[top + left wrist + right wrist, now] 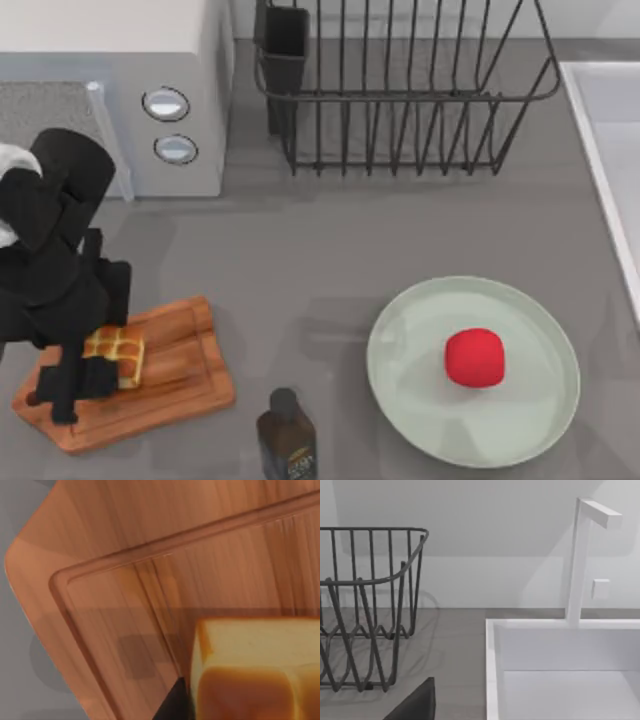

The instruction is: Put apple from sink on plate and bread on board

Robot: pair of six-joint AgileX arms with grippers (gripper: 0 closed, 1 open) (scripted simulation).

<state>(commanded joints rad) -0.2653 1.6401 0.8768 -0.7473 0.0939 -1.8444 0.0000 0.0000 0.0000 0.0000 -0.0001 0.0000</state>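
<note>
The bread (122,350), a golden gridded loaf, is over the left part of the wooden board (180,330) at the table's front left. My left gripper (82,385) is down over it, shut on the bread. In the left wrist view the bread (250,670) sits close against one dark finger (172,707), with the board's (125,555) groove behind. The red apple (474,357) rests in the middle of the pale-green plate (420,340) at the front right. The sink (600,150) lies along the right edge. One dark finger (415,705) of my right gripper shows near the sink (492,670).
A black wire dish rack (400,90) stands at the back centre, with a microwave (150,80) at the back left. A dark bottle (287,435) stands at the front edge between board and plate. A white faucet (580,560) rises behind the sink.
</note>
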